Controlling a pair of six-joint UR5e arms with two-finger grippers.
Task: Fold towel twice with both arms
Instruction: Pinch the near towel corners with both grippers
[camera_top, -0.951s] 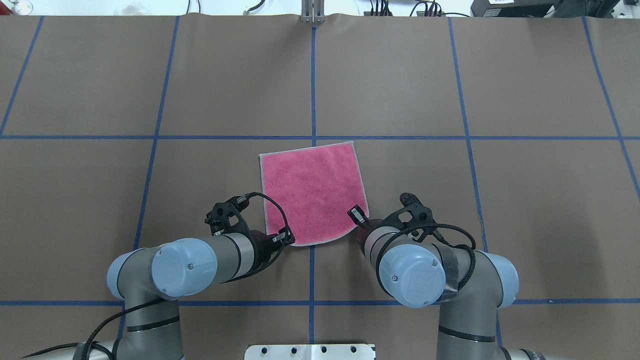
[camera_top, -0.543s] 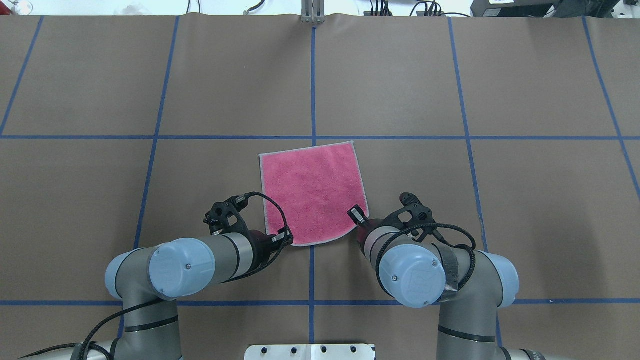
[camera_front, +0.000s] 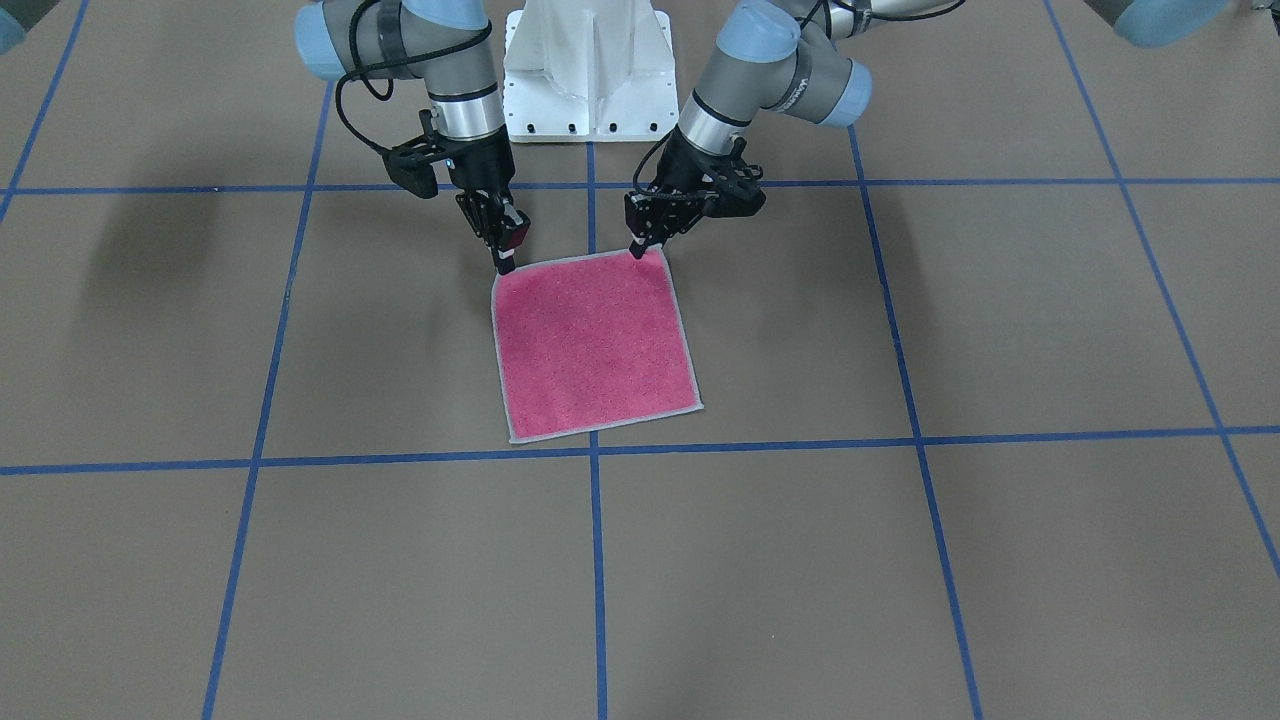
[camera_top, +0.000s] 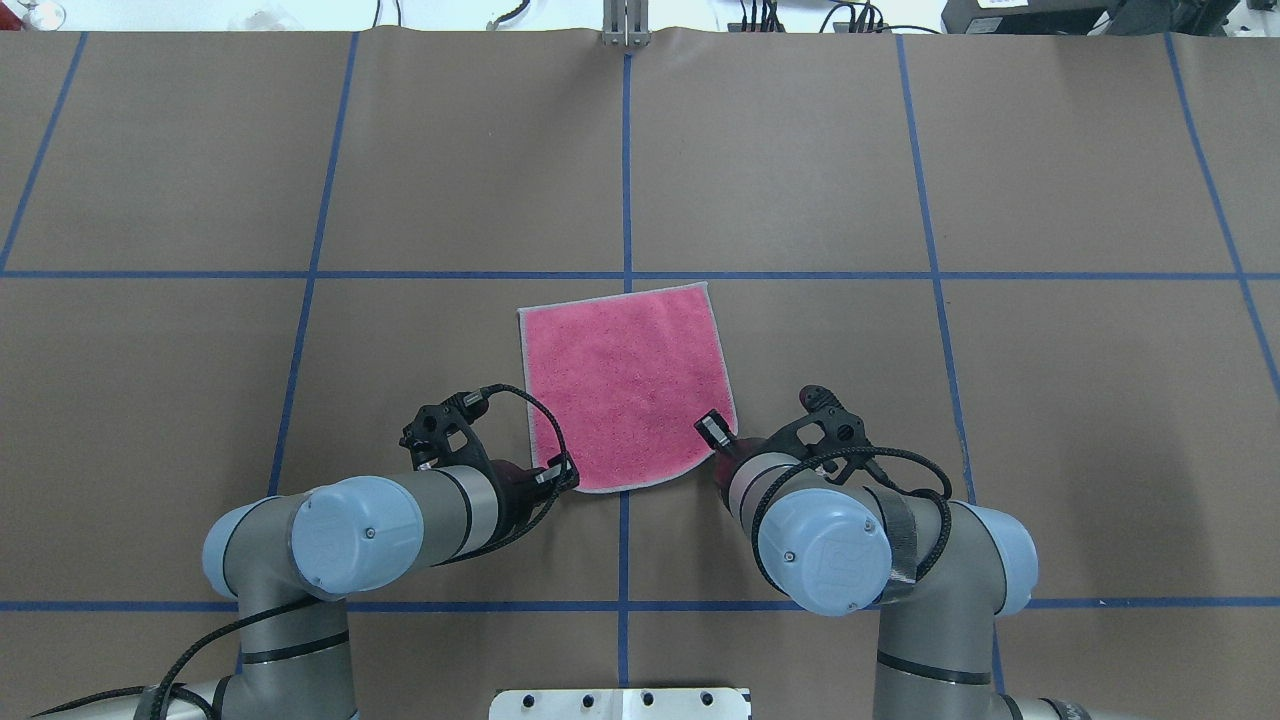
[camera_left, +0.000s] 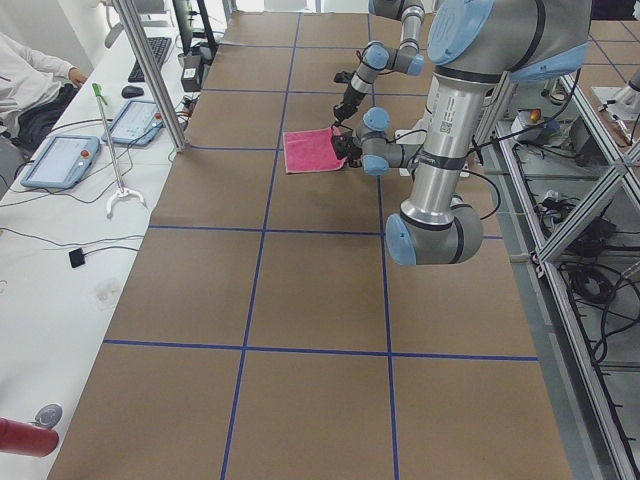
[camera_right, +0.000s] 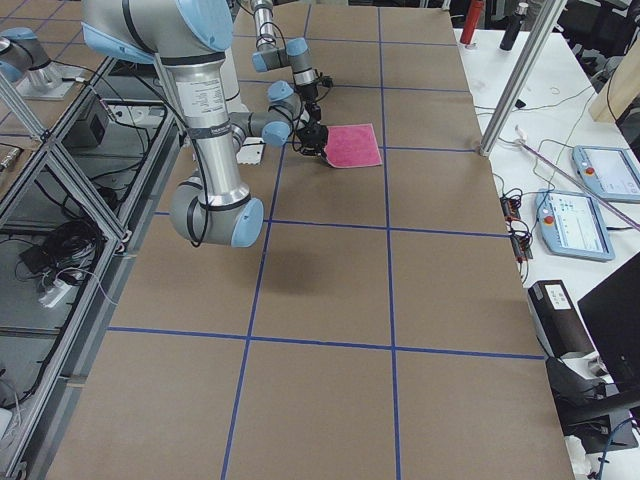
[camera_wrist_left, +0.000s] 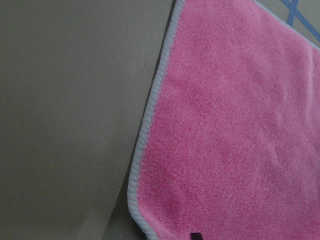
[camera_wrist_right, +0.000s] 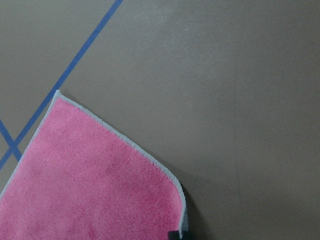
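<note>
Brown table (camera_top: 1050, 420) gridded with blue tape (camera_top: 627, 150), and the action sits toward the robot's side of it. Left gripper (camera_front: 640, 245) is down at one near corner of the towel (camera_top: 625, 385), right gripper (camera_front: 503, 262) at the other, each right at the hem. The right is pinched shut, the left still part open. Towel lies flat, pink up, unfolded, mid-table. So it's judged the first fold's grasp. Next call: clamp both corners, lift together, carry them evenly over to the far edge.
</note>
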